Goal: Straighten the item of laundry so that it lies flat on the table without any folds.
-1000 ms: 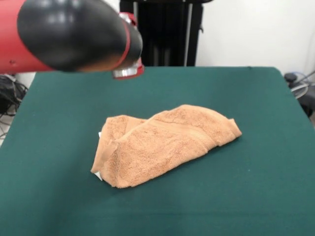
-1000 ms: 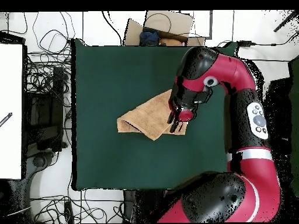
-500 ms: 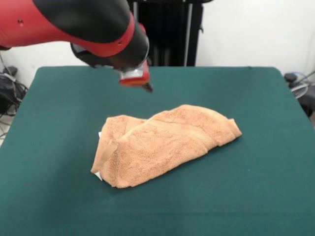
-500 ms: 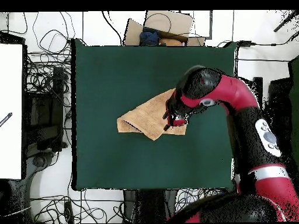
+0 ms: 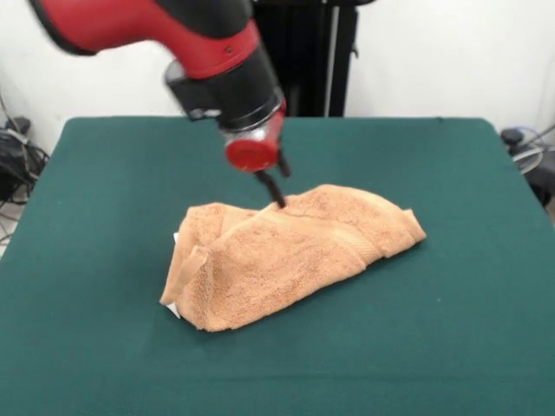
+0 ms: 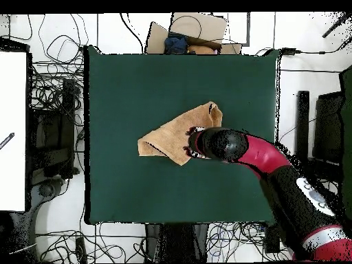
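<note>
I've got the towel [image 5: 286,256] sitting near the middle of the green bench [image 5: 451,347], bunched and folded over itself into a long lump that runs from about 8 o'clock up to 2 o'clock in my front view. A small white tag [image 5: 173,308] peeks out under its low corner at the 8 o'clock end. A woven band crosses the top layer toward the 3 o'clock end.

The arm comes in from 11 o'clock, red and black, with the pincer [image 5: 276,184] pointing down at the towel's far ridge. Its dark tips sit right at the fold's top edge, hovering some way above the cloth; I can't tell whether the pincer is open or closed from here.

Looking down from overhead, the towel [image 6: 172,134] lies just off the bench's [image 6: 124,82] centre, and the arm's head covers its 4 o'clock part, with the pincer's tips showing past it.
</note>
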Available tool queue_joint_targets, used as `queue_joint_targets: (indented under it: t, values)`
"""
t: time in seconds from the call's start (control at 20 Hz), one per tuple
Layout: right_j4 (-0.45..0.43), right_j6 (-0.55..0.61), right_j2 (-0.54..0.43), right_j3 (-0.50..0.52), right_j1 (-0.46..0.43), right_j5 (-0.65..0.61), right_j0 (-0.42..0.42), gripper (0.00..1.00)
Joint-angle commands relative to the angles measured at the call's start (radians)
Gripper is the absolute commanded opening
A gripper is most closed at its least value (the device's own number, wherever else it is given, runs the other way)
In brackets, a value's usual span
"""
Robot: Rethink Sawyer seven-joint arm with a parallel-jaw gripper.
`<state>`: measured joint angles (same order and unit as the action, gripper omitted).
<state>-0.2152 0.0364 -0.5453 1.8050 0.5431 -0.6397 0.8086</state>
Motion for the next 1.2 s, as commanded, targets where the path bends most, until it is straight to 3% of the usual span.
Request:
queue_joint_targets:
  t: [0.05, 0.35, 0.55, 1.0, 1.2]
  values:
    - [0.13, 0.47, 0.021, 0.311, 0.126, 0.007, -0.12, 1.0]
    - [0.264, 0.544, 0.046, 0.383, 0.235, -0.054, -0.216, 1.0]
    - [0.305, 0.558, -0.019, 0.514, 0.304, 0.105, -0.197, 1.0]
    - [0.174, 0.729, -0.028, 0.73, 0.398, 0.544, -0.292, 1.0]
    - [0.132, 0.756, 0.042, 0.763, 0.421, 0.658, -0.358, 1.0]
